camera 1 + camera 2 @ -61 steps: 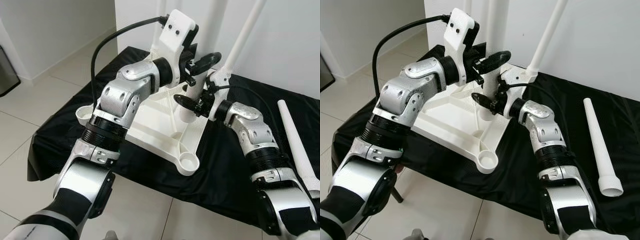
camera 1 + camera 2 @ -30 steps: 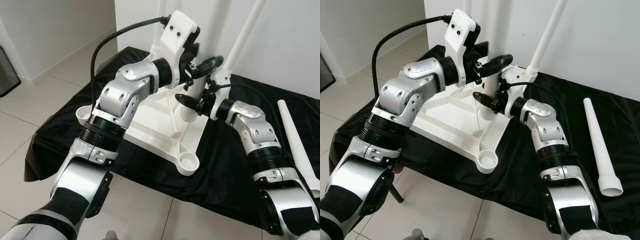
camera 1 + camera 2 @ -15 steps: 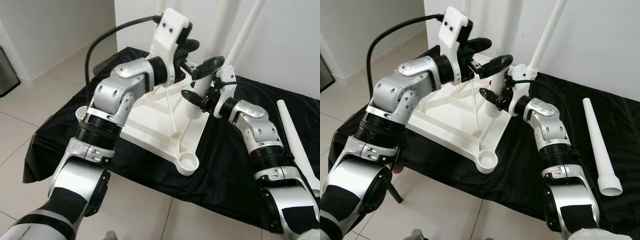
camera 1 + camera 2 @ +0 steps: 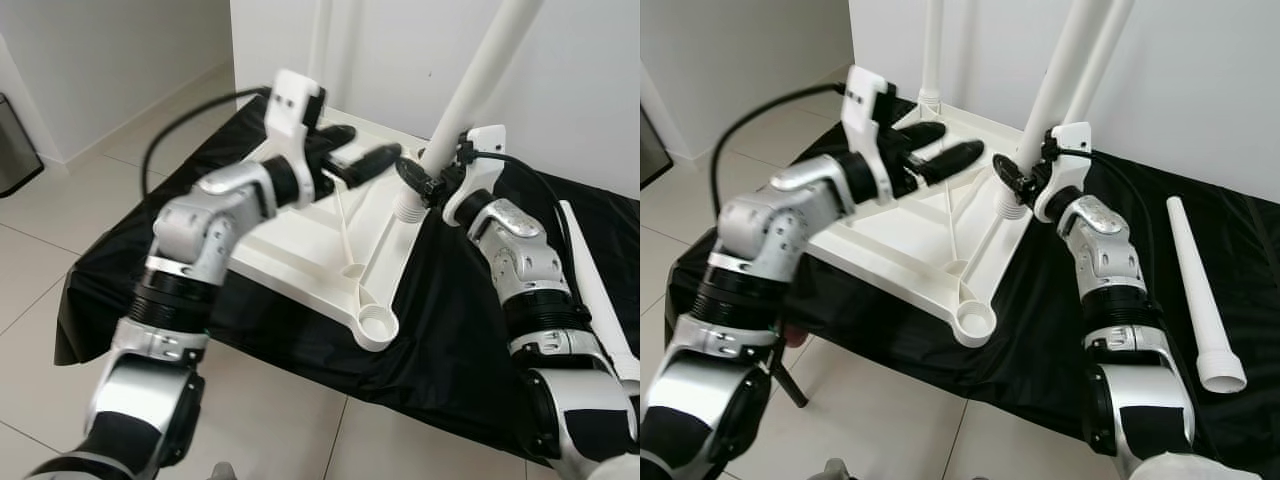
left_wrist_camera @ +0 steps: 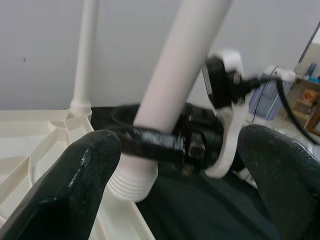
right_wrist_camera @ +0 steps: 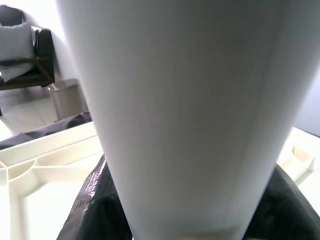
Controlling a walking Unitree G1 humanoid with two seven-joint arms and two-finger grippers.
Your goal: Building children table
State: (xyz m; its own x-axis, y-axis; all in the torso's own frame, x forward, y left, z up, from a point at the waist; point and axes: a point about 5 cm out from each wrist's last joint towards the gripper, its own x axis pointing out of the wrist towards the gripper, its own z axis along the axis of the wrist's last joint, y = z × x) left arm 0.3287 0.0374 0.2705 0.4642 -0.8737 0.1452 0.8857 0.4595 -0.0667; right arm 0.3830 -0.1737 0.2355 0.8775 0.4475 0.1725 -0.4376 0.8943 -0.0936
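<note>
Right gripper (image 4: pixel 1025 178) clamped on tilted white leg (image 4: pixel 1055 95) above right edge of upturned table frame (image 4: pixel 902 238); left gripper (image 4: pixel 935 148) spread wide, empty, just beside. Risk: cross-threading or toppling, given the lean.

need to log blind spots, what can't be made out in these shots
- Tall white plastic leg: top cut off by frame edge, eye views.
- That leg's threaded end: out of sight, right wrist view.
- Left gripper: motion-blurred, left eye view.
- Loose white leg: end cut off, left eye view.
</note>
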